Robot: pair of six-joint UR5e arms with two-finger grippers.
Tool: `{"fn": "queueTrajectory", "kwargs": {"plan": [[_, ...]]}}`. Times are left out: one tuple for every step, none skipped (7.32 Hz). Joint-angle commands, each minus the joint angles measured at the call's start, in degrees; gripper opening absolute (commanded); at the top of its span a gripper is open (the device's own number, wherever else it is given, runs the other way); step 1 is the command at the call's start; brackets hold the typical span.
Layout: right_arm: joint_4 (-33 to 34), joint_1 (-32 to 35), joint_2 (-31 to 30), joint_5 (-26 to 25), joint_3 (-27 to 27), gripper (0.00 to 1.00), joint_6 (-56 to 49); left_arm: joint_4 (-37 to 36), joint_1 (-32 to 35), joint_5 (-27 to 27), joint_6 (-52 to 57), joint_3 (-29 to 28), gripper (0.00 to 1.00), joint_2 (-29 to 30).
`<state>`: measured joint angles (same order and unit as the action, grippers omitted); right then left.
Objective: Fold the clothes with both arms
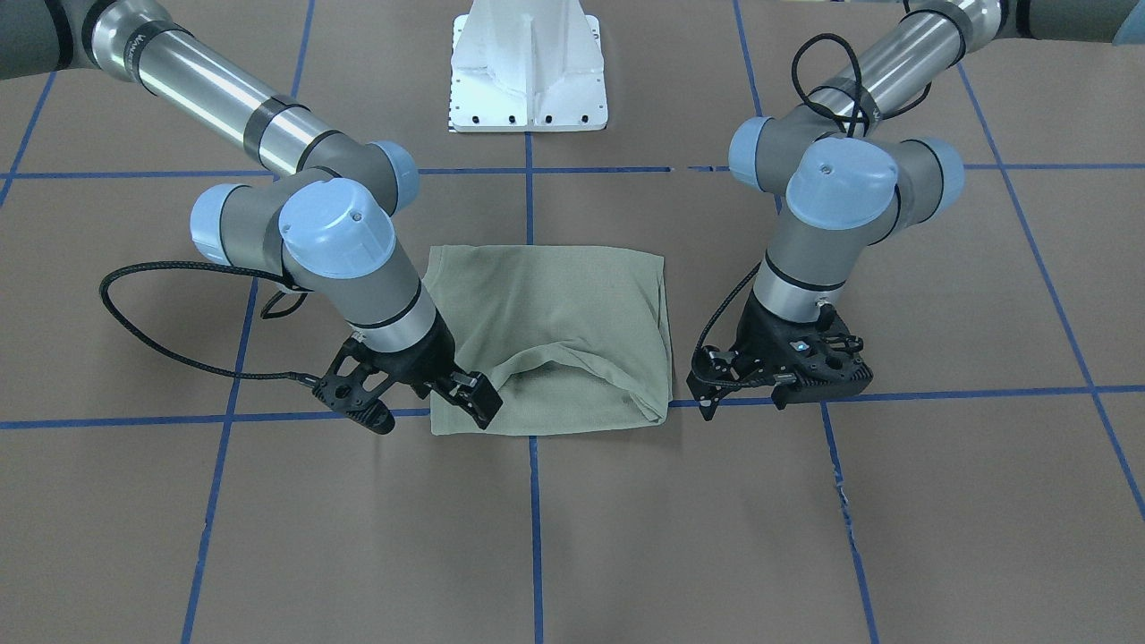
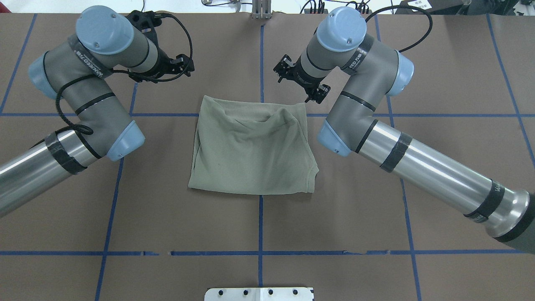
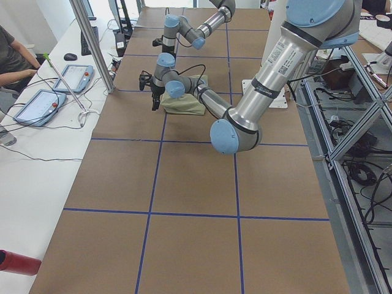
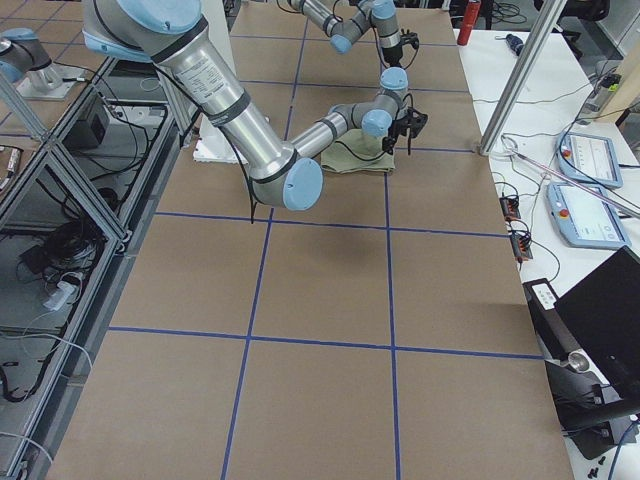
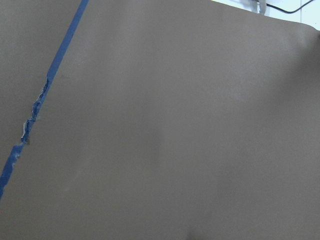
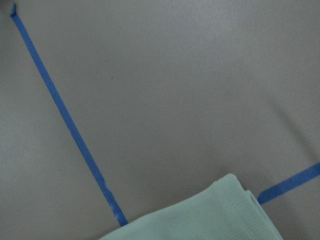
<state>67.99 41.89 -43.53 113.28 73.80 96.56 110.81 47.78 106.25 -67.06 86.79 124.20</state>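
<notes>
Sage-green folded shirt (image 1: 555, 313), open worktop (image 1: 894, 519) around, right fingers (image 1: 479, 400) apart at its corner, left fingers (image 1: 836, 376) apart alongside, right wrist view shows weave.

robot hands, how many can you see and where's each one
2. The right hand is at the folded shirt's corner, on the front view's left. The left hand is beside the shirt's opposite edge, apart from it.

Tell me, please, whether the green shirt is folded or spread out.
Folded: the shirt lies as a compact rectangle, no sleeves showing, layers stacked at one corner.
</notes>
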Motion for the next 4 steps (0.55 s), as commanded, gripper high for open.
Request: {"fn": "queueTrajectory", "kwargs": {"plan": [[5.81,-3.3,2.3,-0.68,-1.02,1.0,-1.64,0.29,1.26,0.28,4.31,3.47,0.99,-3.44],[6.28,-3.48,2.57,-0.6,-2.42,0.97,-1.64,0.29,1.09,0.28,4.22,3.47,0.99,-3.44],[6.28,-3.57,2.57,-0.51,-3.3,0.83,-1.64,0.37,1.0,0.28,4.13,3.38,0.99,-3.44],[6.37,-3.75,2.48,-0.51,-3.66,0.72,-2.25,0.37,1.0,0.28,3.96,3.47,0.99,-3.35]]}}
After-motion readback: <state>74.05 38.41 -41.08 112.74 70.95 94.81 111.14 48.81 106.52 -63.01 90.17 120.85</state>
